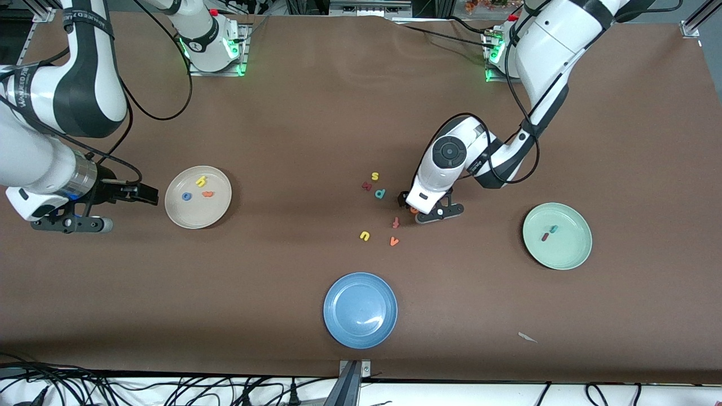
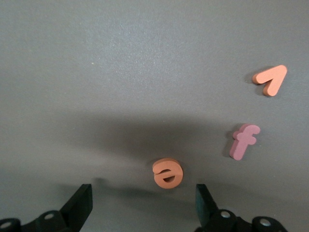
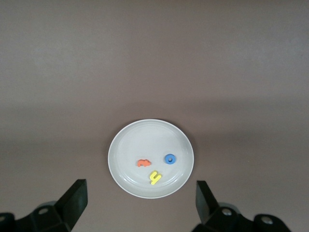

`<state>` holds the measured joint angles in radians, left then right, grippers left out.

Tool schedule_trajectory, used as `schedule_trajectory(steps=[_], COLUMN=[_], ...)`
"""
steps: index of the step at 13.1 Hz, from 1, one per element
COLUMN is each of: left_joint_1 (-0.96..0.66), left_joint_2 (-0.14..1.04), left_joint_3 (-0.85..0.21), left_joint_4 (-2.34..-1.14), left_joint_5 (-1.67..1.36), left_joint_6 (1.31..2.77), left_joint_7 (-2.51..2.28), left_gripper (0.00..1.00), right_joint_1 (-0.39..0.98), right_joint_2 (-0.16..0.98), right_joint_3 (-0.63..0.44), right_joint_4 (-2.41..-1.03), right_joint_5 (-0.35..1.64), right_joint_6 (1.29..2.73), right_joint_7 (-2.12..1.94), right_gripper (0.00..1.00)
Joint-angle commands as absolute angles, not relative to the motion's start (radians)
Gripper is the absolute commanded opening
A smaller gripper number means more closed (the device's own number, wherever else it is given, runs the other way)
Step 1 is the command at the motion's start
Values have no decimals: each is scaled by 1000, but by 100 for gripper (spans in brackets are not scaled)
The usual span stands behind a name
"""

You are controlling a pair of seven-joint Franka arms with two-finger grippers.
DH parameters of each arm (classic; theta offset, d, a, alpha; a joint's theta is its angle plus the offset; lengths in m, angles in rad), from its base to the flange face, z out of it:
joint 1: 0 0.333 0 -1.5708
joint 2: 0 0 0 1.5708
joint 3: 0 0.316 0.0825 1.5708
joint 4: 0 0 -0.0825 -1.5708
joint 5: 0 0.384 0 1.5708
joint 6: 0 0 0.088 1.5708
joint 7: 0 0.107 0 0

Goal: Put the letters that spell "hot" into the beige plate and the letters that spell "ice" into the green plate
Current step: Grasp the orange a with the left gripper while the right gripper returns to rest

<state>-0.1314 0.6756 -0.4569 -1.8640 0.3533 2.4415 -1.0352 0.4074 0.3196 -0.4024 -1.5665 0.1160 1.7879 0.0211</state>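
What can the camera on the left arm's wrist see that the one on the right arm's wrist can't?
Only the left wrist view shows the left gripper, open over a small orange foam letter e, with a reddish foam f and an orange foam v beside it.

Only the right wrist view shows the open right gripper and the round beige plate holding a yellow h, a blue ring o and an orange t.

Both show the brown table.
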Motion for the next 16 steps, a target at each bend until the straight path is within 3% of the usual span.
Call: schedule_trajectory(steps=[1,11,16], left_joint_1=[-141,-178,-190], left_joint_2=[699,726,739], left_joint_3=[-451,-431,-417], left_joint_4=[-1825,-1787,-1759], left_joint_5=[391,390,391], left_joint_6=[2442,2433,2422], left_joint_7=[-1063,-1085,-1086], left_gripper=[90,69,60], right_joint_1=[402,-1,9], right_joint_2=[311,258,253], right_joint_3=[-399,53,58], right_joint_4=[-1552,-1552,-1548], right_joint_5=[133,-41,-31], right_joint_6=[1767,1782,1782], right_joint_7=[44,112,163], right_gripper=[99,99,100])
